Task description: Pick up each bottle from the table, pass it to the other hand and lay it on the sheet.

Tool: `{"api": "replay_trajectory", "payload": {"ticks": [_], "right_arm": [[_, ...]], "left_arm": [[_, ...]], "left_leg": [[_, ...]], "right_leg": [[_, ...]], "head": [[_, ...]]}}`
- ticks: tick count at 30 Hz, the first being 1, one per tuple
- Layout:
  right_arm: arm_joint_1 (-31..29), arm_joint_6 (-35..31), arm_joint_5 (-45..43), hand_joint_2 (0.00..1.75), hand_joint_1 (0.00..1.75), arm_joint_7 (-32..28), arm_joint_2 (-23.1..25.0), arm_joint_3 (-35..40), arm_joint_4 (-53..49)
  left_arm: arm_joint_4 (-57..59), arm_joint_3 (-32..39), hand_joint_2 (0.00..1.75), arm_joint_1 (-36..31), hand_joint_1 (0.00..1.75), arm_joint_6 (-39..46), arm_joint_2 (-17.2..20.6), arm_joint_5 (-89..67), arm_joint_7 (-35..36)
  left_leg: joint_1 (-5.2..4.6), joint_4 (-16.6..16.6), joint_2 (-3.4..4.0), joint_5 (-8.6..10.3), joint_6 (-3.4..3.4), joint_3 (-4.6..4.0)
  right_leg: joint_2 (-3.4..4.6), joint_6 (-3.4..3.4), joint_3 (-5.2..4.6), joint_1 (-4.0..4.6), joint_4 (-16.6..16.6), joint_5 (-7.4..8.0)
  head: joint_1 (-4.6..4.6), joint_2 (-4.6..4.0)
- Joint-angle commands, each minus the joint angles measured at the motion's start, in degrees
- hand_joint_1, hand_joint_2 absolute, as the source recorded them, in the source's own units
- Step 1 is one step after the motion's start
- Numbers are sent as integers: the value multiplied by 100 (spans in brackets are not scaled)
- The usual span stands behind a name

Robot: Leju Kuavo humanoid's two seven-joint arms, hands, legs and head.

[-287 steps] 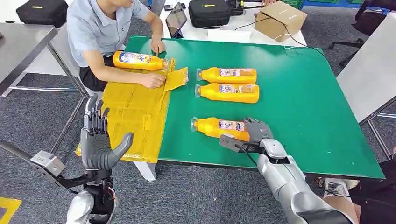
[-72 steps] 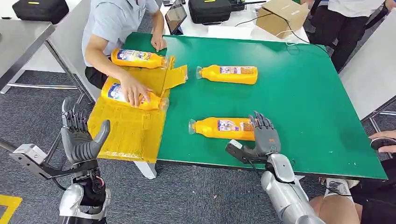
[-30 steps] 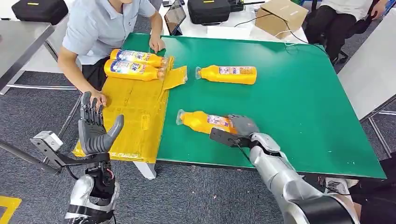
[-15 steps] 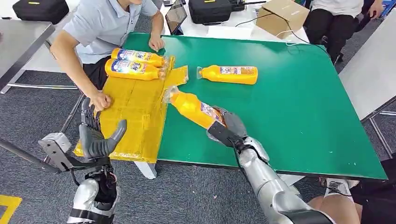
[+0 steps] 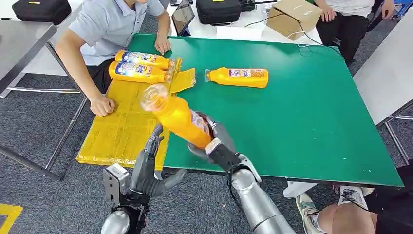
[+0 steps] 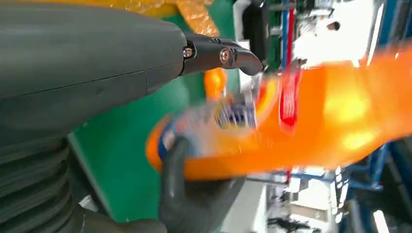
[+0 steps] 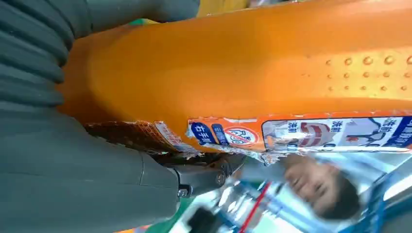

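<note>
My right hand (image 5: 217, 144) grips the base of an orange bottle (image 5: 178, 117) and holds it in the air, cap tilted up toward the yellow sheet (image 5: 122, 131). The right wrist view shows the bottle (image 7: 267, 73) pressed into that hand (image 7: 73, 170). My left hand (image 5: 147, 168) is open just below and beside the raised bottle, fingers spread upward. In the left wrist view the blurred bottle (image 6: 301, 121) lies beyond the left hand (image 6: 87, 63). Two bottles (image 5: 141, 59) (image 5: 136, 71) lie side by side on the sheet's far end. One bottle (image 5: 238, 77) lies on the green table (image 5: 302, 122).
A person in a grey-blue shirt sits at the table's far left, one hand (image 5: 102, 105) resting on the sheet. A cardboard box (image 5: 292, 18), a black case (image 5: 217, 10) and a tablet (image 5: 183, 18) stand behind the table. A grey table (image 5: 389, 73) stands to the left.
My right hand lifted the near bottle off the table and swung it left and up. My left hand came in under it. Earlier, the person set a second bottle beside the first.
</note>
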Motion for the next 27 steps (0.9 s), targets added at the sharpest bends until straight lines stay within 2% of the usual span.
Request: {"api": "replay_trajectory", "payload": {"ticks": [1, 14, 21, 22, 23, 24, 25, 26, 27], "right_arm": [[-21, -166, 392, 175, 175, -41, -72, 1164, 233], [-62, -234, 838, 175, 175, -188, -151, 1629, 289], [-180, 67, 868, 175, 175, -280, -193, 1862, 362], [-187, 75, 868, 175, 175, -284, -191, 1869, 368], [-187, 75, 868, 175, 175, -284, -191, 1869, 368], [-200, 92, 866, 175, 175, -289, -193, 1877, 379], [-213, 105, 865, 175, 150, -290, -193, 1882, 389], [-218, 111, 866, 175, 143, -290, -195, 1884, 394], [-201, 110, 840, 175, 3, -272, -192, 1850, 382]], "left_arm": [[103, -143, 175, -130, 0, -113, -19, 566, -38], [221, -125, 175, -557, 0, -216, -10, 1108, 24], [372, -154, 175, -773, 3, -387, 33, 1243, -48], [377, -168, 175, -787, 145, -420, 44, 1254, -52], [377, -168, 175, -787, 145, -420, 44, 1254, -52], [408, -180, 175, -809, 175, -445, 48, 1260, -58], [423, -174, 175, -820, 175, -468, 54, 1273, -68], [424, -165, 175, -819, 175, -488, 55, 1297, -76], [432, -106, 175, -802, 175, -542, 50, 1409, -44]], "left_leg": [[2, -5, 4, -10, -3, 29], [2, -6, -12, -2, -3, 20], [1, -5, -8, 0, -2, 16], [1, -6, -10, -2, -3, 26], [1, -5, -12, -2, -3, 25], [0, -6, -10, 1, -2, 15], [0, -5, -9, 2, -2, 12], [1, -8, -13, -1, -3, 24], [1, -5, -9, 0, -2, 18]], "right_leg": [[-4, -8, 30, 4, -7, -9], [-18, -7, 27, 4, -7, -7], [-15, -5, 21, 2, -6, -4], [-19, -8, 31, 3, -8, -8], [-20, -7, 31, 3, -6, -8], [-16, -5, 19, 0, -6, -4], [-14, -4, 16, 1, -5, -3], [-20, -7, 30, 3, -8, -7], [-14, -6, 23, 2, -6, -5]], "head": [[0, 0], [2, 0], [0, 0], [0, 0], [0, 0], [0, 0], [0, 0], [0, 0], [0, 0]]}}
